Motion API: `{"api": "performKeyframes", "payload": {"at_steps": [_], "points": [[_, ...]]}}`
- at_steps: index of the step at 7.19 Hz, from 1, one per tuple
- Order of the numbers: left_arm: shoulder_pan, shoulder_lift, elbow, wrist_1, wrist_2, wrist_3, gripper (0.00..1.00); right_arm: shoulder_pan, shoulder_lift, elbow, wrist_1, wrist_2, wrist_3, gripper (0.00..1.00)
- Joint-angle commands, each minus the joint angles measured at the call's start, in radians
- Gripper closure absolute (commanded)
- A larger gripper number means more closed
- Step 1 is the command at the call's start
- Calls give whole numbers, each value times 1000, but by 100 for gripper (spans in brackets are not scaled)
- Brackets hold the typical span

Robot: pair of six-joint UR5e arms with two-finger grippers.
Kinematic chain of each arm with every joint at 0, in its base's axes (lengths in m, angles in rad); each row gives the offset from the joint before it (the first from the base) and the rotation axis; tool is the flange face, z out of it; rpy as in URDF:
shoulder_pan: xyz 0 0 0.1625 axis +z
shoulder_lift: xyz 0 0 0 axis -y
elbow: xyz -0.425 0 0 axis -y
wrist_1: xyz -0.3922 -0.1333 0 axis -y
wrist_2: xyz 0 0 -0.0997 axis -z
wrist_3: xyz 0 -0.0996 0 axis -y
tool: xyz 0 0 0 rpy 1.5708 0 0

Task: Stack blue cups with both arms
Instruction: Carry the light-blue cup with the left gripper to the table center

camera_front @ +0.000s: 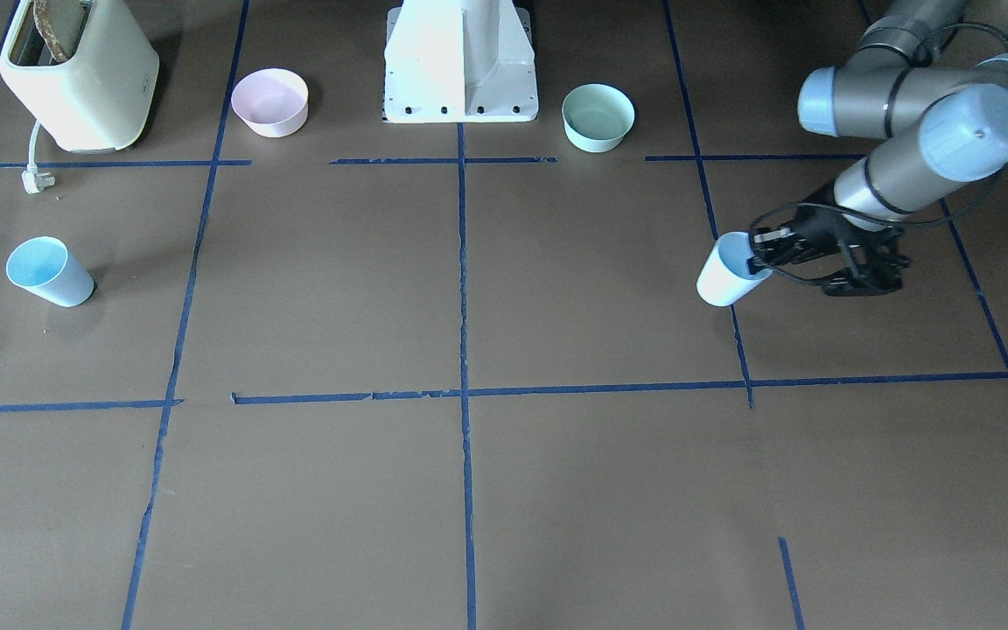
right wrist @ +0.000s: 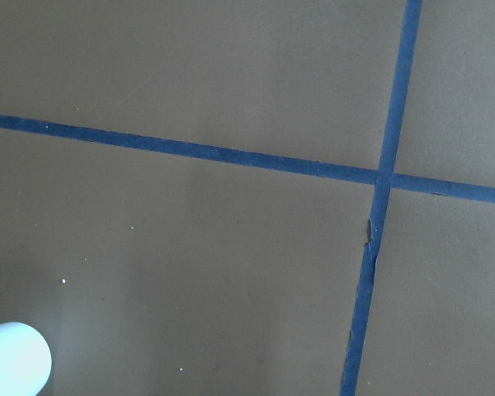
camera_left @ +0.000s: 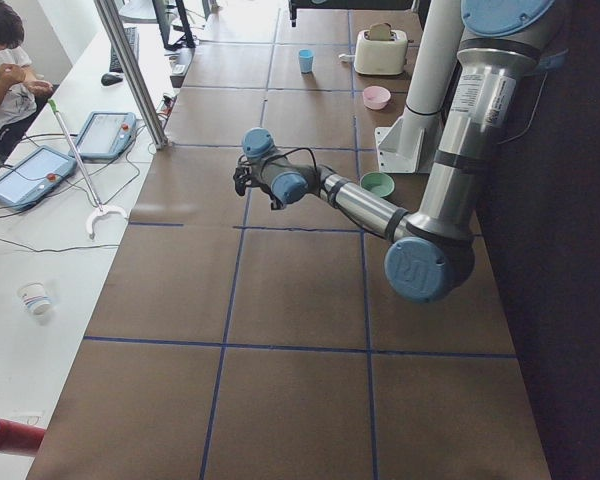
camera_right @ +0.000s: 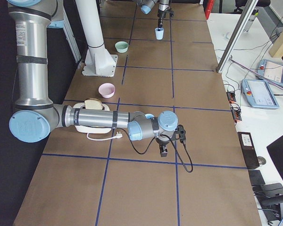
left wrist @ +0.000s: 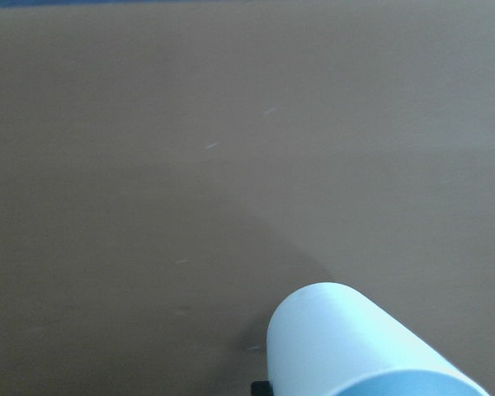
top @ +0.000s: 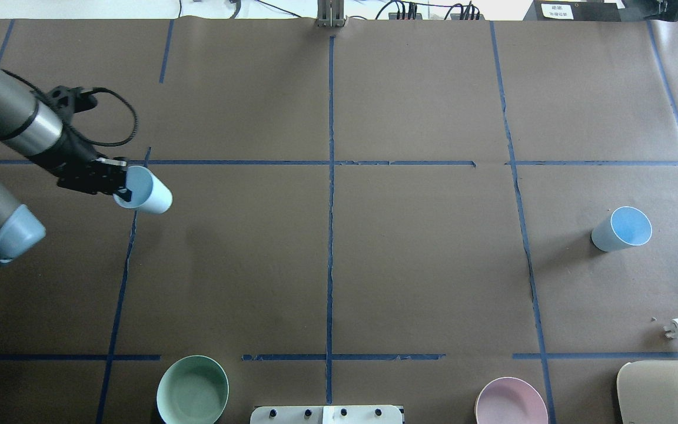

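Observation:
One blue cup [top: 149, 193] is at the table's left side, and my left gripper [top: 122, 184] is shut on its rim with one finger inside. It also shows in the front view [camera_front: 725, 278], with the left gripper [camera_front: 762, 254] beside it, and in the left wrist view [left wrist: 355, 346]. It hangs above the table. The other blue cup [top: 621, 228] stands alone at the right, and also shows in the front view [camera_front: 49, 271]. My right gripper [camera_right: 164, 149] shows only in the exterior right view, and it is open. A cup edge [right wrist: 12, 359] shows in the right wrist view.
A cream toaster [camera_front: 80, 74] with its plug [camera_front: 34, 181] stands near the robot's right. A pink bowl [camera_front: 270, 102] and a mint-green bowl [camera_front: 598, 117] flank the white pedestal [camera_front: 460, 61]. Blue tape lines cross the brown table.

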Motion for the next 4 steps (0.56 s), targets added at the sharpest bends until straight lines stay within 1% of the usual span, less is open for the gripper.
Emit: {"api": "performKeyframes", "payload": {"at_steps": [1, 2, 3, 4], "points": [[169, -342, 106, 97, 131, -258, 100, 0, 2, 2, 1, 0, -1, 0], [221, -450, 186, 128, 177, -294, 100, 0, 2, 3, 1, 0, -1, 0], [269, -487, 228, 131, 252, -293, 100, -3, 2, 3, 1, 0, -3, 0], [304, -488, 239, 133, 294, -293, 100, -6, 2, 3, 2, 0, -3, 0]]}}
